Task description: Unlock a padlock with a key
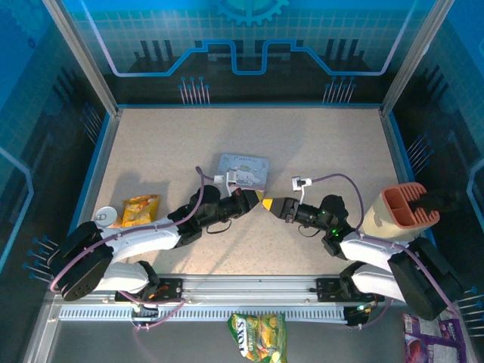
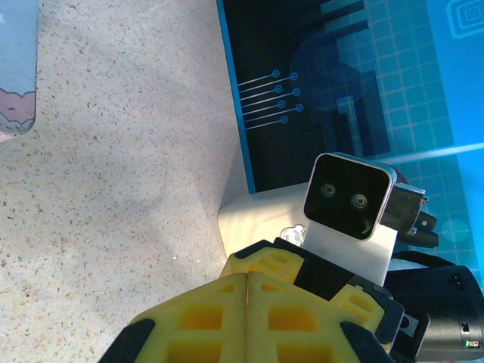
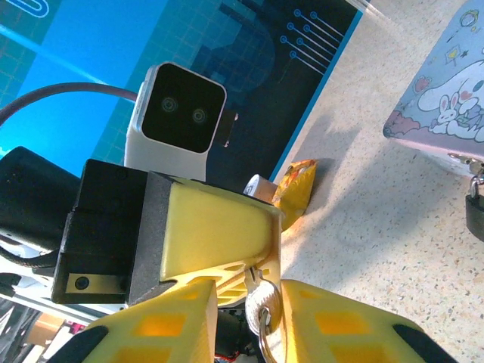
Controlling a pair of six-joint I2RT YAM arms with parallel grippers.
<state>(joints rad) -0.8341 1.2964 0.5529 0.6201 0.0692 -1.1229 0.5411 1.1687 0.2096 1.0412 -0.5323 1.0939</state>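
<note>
Speckled tabletop (image 1: 189, 147), ringed by blue circuit-printed walls (image 1: 249, 30), carries tin (image 1: 243, 168) and padlock (image 3: 475, 212).

You have on file: table (image 1: 318, 144), matt speckled composite; cartoon tin (image 1: 243, 170), smooth printed metal, slight sheen; snack packet (image 1: 140, 209), glossy foil; right gripper (image 3: 249, 302), fingers (image 3: 355, 325) matt yellow plastic.

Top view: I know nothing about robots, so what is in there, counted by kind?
Robot arms: 2 (left, right)
Cartoon tin: 1
Snack packets: 3 (orange-yellow, green-yellow, purple, partly cut off)
Small white can: 1
Beige holder with orange top: 1
Total: 8
</note>
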